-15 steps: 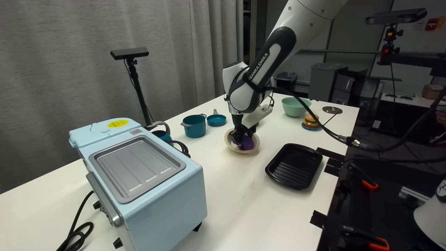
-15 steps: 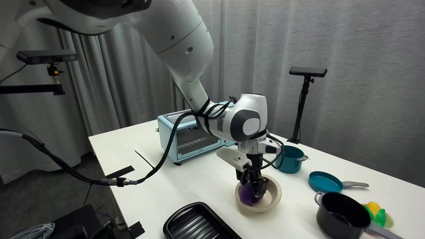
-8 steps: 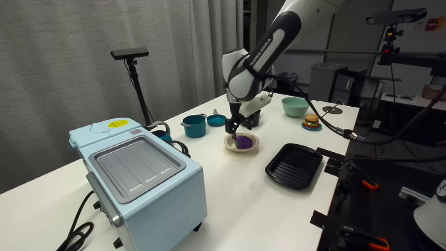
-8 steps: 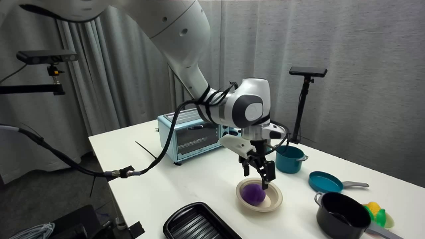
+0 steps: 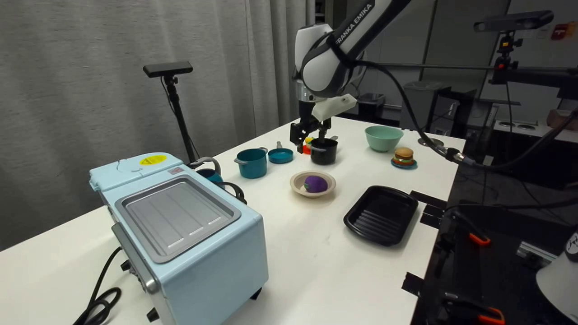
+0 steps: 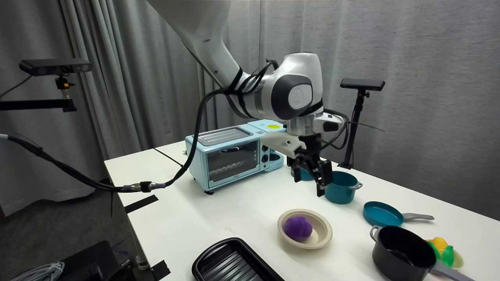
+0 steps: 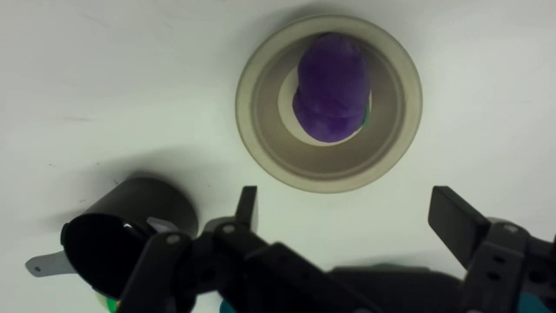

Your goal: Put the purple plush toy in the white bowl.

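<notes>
Yes, the soft, roundish, dark-purple plush toy [image 7: 332, 82] is in the shallow, round, cream-white bowl [image 7: 329, 184].
It lies a bit off the middle, toward the edge of the flat white tabletop [image 6: 226, 210] with strips of black tape [image 6: 141, 203], and the bowl's raised wall should stop it rolling out. The bowl sits well in from the edges, so a bump should not tip it off. The hard black hand [image 7: 345, 198] hangs above, touching neither, spread wide with nothing in it, since the job looks done.
</notes>
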### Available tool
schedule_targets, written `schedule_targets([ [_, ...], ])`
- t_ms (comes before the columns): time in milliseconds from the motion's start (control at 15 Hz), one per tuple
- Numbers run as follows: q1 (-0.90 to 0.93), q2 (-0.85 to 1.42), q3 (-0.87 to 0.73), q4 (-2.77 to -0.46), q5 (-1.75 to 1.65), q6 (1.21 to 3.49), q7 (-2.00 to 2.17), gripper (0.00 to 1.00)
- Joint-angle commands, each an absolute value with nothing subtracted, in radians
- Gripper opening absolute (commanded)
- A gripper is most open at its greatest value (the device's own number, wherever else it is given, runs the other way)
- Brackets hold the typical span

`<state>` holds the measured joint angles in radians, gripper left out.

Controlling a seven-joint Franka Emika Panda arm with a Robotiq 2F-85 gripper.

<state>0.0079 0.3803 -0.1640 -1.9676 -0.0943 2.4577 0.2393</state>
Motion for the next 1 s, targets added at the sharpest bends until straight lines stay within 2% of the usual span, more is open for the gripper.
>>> schedule_targets([
  [0,-0.004,0.362,-0.155,-1.976,-0.102,2.455,0.243,1.00],
  [933,-0.006,0.335,-0.156,-2.004,-0.104,2.455,0.243,1.00],
])
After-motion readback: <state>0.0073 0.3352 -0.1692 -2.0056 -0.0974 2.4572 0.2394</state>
